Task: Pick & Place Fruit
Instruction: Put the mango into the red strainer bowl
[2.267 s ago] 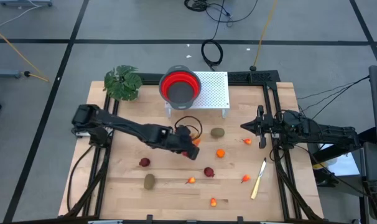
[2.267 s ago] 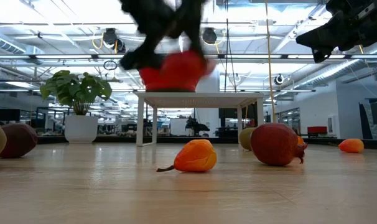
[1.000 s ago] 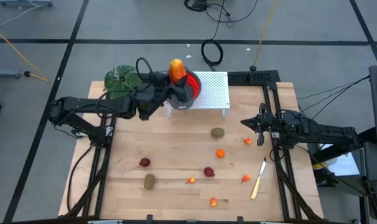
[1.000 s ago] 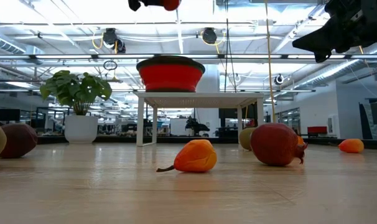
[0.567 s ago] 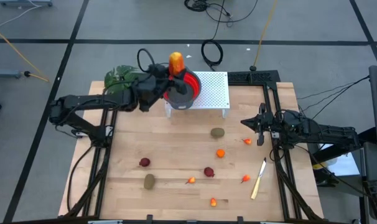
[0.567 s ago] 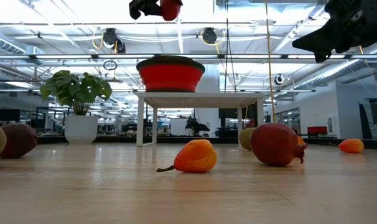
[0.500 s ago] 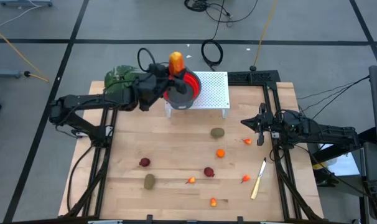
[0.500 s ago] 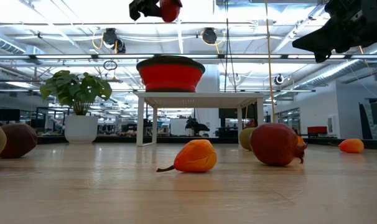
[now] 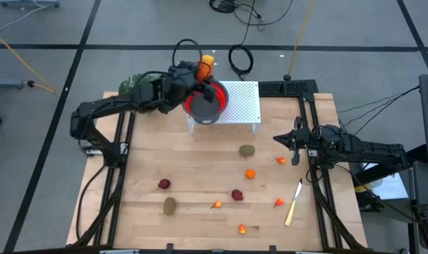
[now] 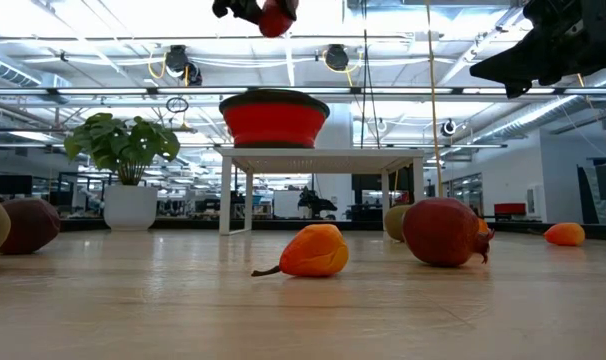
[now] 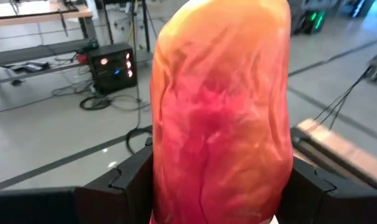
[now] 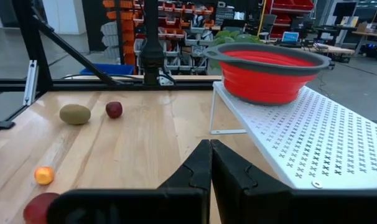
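The left gripper [image 9: 197, 75], upper centre of the high view, clamps the long red-orange fruit [image 9: 205, 68] above the red bowl [image 9: 205, 99]. The right gripper [image 9: 296, 142] waits pinched empty at right; the low view crops both.

Red-orange fruit [image 11: 221, 106]; red bowl [image 9: 203, 99], grey rim.

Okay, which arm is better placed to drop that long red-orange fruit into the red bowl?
Left. The left gripper already holds the long red-orange fruit above the red bowl on the white stand. The right gripper is shut and empty at the table's right side, away from the bowl.
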